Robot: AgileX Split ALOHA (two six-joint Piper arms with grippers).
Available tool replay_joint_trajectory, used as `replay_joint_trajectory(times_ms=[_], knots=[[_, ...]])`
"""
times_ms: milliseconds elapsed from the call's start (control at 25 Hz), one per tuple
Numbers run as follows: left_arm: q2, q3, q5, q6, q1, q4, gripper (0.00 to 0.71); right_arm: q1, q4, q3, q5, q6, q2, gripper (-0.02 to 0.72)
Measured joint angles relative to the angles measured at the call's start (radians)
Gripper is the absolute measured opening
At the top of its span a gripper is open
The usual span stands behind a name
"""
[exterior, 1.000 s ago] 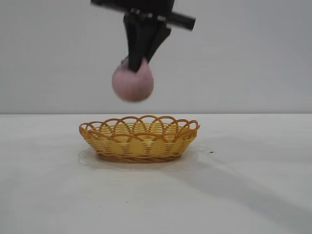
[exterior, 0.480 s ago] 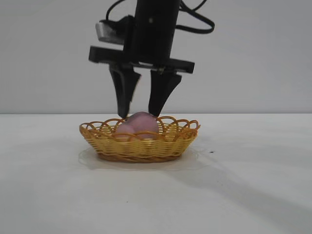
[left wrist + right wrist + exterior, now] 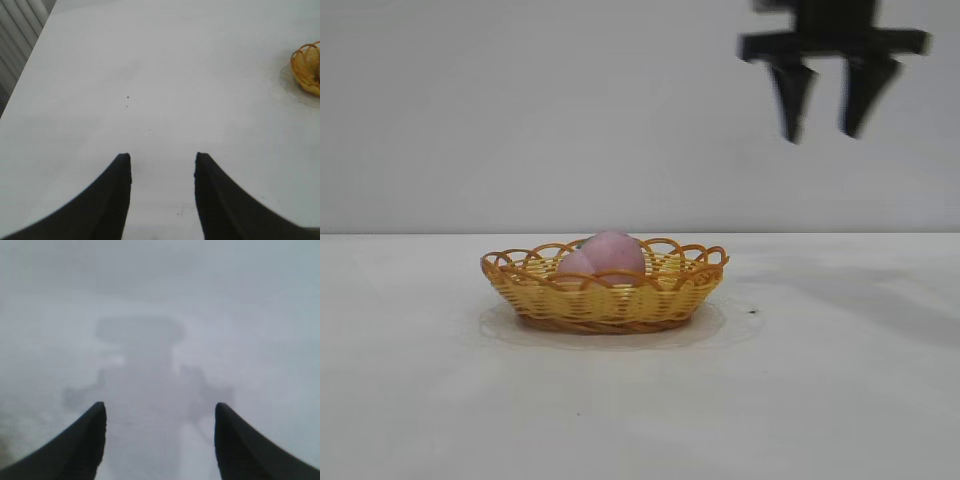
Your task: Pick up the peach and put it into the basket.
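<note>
Exterior view: peach (image 3: pixel 607 256) sits inside the basket (image 3: pixel 604 300) on the white table (image 3: pixel 840 380), top poking above the looped rim; right gripper (image 3: pixel 828 125) is high up and off to the basket's right, fingers spread, holding nothing; placing looks done, only parking the arm is left

Left wrist view: left gripper (image 3: pixel 162 172) hangs over bare table, fingers apart and empty, basket edge far off

Right wrist view: right gripper fingers (image 3: pixel 85 440) wide apart, nothing between them

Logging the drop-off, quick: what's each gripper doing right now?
Left gripper: open, empty, over bare table.
Right gripper: open, empty, up high, right of the basket.
</note>
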Motion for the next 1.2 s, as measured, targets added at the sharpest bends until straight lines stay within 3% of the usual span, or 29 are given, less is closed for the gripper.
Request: replay_joint_trajectory(times_ms=[280, 440, 640, 760, 960, 1200], knots=[[0.000, 0.000, 0.000, 0.000, 0.000, 0.000, 0.258, -0.077, 0.012, 0.054, 0.005, 0.000, 0.002, 0.433], [0.000, 0.000, 0.000, 0.000, 0.000, 0.000, 0.258, -0.100, 0.014, 0.198, -0.024, -0.002, -0.119, 0.433], [0.000, 0.000, 0.000, 0.000, 0.000, 0.000, 0.258, -0.109, 0.016, 0.626, -0.174, -0.002, -0.443, 0.433], [0.000, 0.000, 0.000, 0.000, 0.000, 0.000, 0.258, -0.109, 0.030, 0.865, -0.207, -0.004, -0.667, 0.433], [0.000, 0.000, 0.000, 0.000, 0.000, 0.000, 0.258, -0.110, 0.036, 1.079, -0.133, -0.004, -0.978, 0.433], [0.000, 0.000, 0.000, 0.000, 0.000, 0.000, 0.258, -0.110, 0.048, 1.194, -0.007, -0.004, -1.371, 0.433]])
